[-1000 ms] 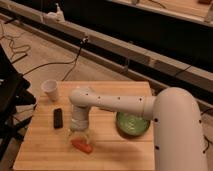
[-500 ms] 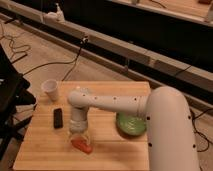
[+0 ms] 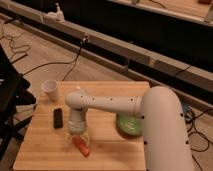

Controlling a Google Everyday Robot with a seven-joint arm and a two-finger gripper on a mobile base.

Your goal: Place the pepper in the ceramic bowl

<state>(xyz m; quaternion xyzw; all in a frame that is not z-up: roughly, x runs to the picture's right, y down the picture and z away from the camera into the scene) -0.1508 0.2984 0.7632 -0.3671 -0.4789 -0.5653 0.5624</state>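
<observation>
Near the front edge of the wooden surface (image 3: 45, 150), the pepper (image 3: 83, 147) lies flat, its orange-red body angled toward the lower right. Directly above its upper-left end hangs the pincer (image 3: 78, 140), pointing downward from the white arm (image 3: 110, 104). Its jaws stand apart, one on each side of that end of the pepper. Whether either jaw touches the pepper cannot be told, and nothing is lifted: the pepper rests on the wood.

To the right, well apart from the pepper, sits the ceramic bowl (image 3: 129, 126), partly hidden behind the bulky arm. The part of its pale green inside that shows holds nothing.

At the left side of the surface lie a black phone (image 3: 58, 118) and, farther back, a white cup (image 3: 51, 90). Both are clear of the pincer.

Progress, as judged from this arrangement: the approach to the pepper is made, but the grasp is not yet closed. Left to do are closing on the pepper, lifting it, carrying it rightward past the arm's own bulk, and releasing it in the bowl. Most of the task therefore lies ahead.
</observation>
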